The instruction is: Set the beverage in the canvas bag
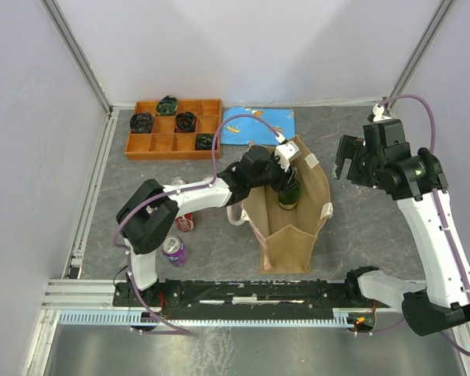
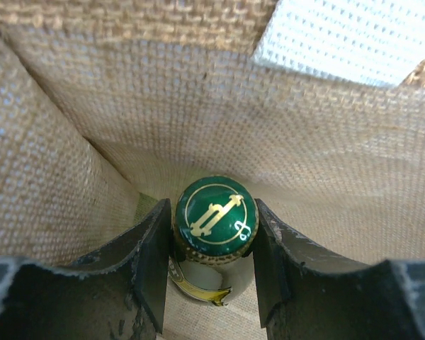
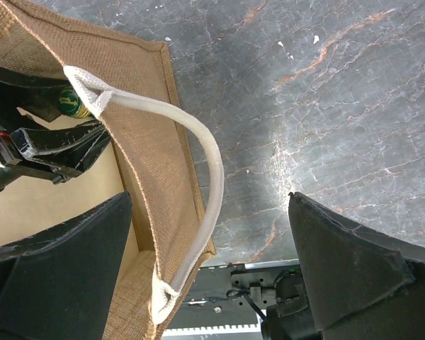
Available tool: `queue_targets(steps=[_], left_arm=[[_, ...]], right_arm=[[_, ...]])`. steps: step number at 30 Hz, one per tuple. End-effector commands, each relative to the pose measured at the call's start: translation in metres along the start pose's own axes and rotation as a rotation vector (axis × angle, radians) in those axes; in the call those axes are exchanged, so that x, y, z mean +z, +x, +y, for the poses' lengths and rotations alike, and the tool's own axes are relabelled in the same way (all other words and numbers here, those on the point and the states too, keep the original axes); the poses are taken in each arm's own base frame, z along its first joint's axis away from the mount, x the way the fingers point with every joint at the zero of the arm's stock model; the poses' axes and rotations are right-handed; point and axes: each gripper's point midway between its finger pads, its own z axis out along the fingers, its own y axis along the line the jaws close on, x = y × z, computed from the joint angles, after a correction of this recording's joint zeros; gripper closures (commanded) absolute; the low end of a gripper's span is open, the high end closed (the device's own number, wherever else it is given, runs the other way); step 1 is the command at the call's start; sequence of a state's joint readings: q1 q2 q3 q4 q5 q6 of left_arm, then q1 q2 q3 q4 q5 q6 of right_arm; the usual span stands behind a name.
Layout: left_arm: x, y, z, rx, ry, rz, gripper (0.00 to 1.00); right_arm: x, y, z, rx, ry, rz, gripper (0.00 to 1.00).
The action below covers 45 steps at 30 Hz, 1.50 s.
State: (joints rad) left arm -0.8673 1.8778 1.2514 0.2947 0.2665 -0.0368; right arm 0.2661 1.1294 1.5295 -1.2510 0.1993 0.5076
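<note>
Left wrist: left hand [image 2: 212, 234] clamps bottle [image 2: 216, 212] neck, centre frame, seemingly to hold it upright inside canvas bag [image 2: 71, 177].
Right hand [image 3: 209, 205]: wide, empty.

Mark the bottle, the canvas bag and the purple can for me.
bottle [image 2: 216, 211]: left wrist view, on its green cap.
canvas bag [image 1: 286, 251]: top view, on its near outer wall.
purple can [image 1: 175, 251]: top view, on its body.
</note>
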Motion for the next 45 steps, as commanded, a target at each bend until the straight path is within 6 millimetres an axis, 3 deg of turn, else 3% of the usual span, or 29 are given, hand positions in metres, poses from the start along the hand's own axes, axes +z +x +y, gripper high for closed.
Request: queue_targets(steps=[1, 9, 23, 24, 26, 28, 30, 38, 42, 45], left_arm=[[0.0, -0.101, -0.001, 0.142, -0.013, -0.323, 0.97], [0.002, -0.107, 0.003, 0.165, -0.032, -0.346, 0.97], [0.008, -0.072, -0.005, 0.141, 0.008, -0.295, 0.96], [0.009, -0.07, -0.005, 0.142, 0.011, -0.289, 0.9], [0.009, -0.067, -0.006, 0.144, 0.015, -0.274, 0.61], [0.008, -0.067, -0.007, 0.144, 0.019, -0.265, 0.38], [0.007, -0.067, -0.008, 0.149, 0.024, -0.258, 0.22], [0.0, -0.073, -0.014, 0.144, 0.043, -0.242, 0.1], [-0.019, -0.099, -0.016, 0.146, 0.019, -0.263, 0.08], [-0.043, -0.133, -0.014, 0.148, -0.026, -0.302, 0.08]], right_arm=[[-0.006, -0.009, 0.003, 0.005, -0.018, -0.027, 0.01], [0.001, -0.009, 0.009, 0.007, -0.035, -0.016, 0.01], [0.008, -0.005, 0.014, 0.021, -0.055, -0.002, 0.01], [0.009, -0.004, 0.014, 0.022, -0.057, 0.001, 0.01], [0.01, -0.004, 0.015, 0.025, -0.063, 0.002, 0.01], [0.011, -0.003, 0.017, 0.026, -0.069, 0.005, 0.01], [0.012, -0.003, 0.018, 0.028, -0.072, 0.007, 0.01], [0.016, -0.001, 0.02, 0.026, -0.081, 0.014, 0.01], [0.015, -0.001, 0.02, 0.024, -0.081, 0.014, 0.01], [0.014, -0.003, 0.02, 0.022, -0.083, 0.01, 0.01]])
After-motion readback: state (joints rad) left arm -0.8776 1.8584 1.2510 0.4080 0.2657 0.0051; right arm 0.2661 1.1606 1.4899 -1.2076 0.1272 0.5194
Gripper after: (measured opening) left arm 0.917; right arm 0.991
